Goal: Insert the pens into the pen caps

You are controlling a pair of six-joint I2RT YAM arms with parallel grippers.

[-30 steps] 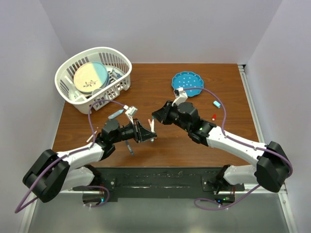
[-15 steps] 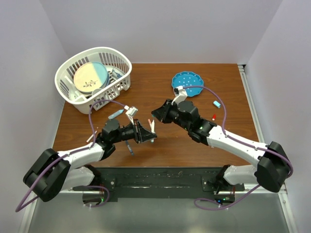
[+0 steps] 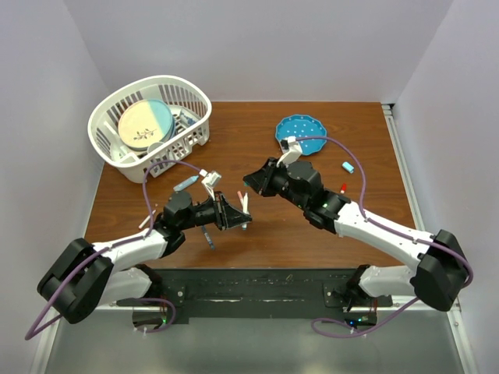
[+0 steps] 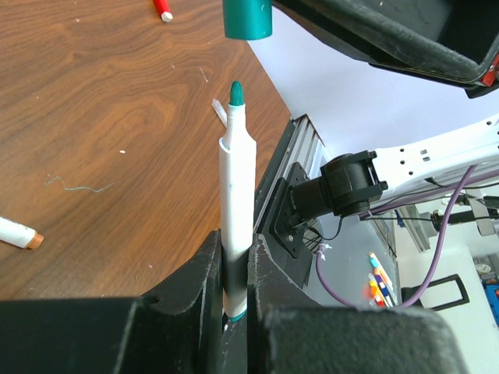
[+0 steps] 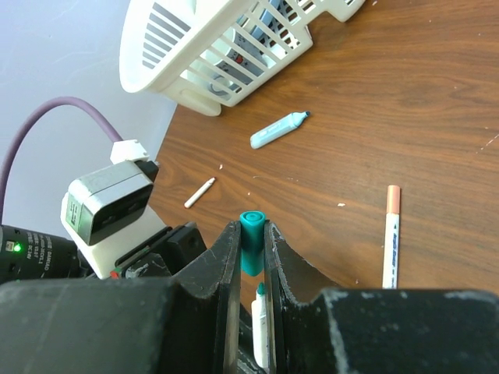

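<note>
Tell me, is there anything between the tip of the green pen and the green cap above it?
Nothing: in the left wrist view only a gap of air separates the green pen tip from the green cap; they do not touch.

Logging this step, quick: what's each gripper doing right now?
Left gripper: closed on the green-tipped pen.
Right gripper: closed on the green cap.

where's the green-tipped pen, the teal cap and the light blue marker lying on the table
green-tipped pen (image 4: 235, 187), left wrist view, on the white barrel below the tip
teal cap (image 5: 251, 241), right wrist view, on its side wall below the rim
light blue marker (image 5: 274, 132), right wrist view, on the middle of its body
</note>
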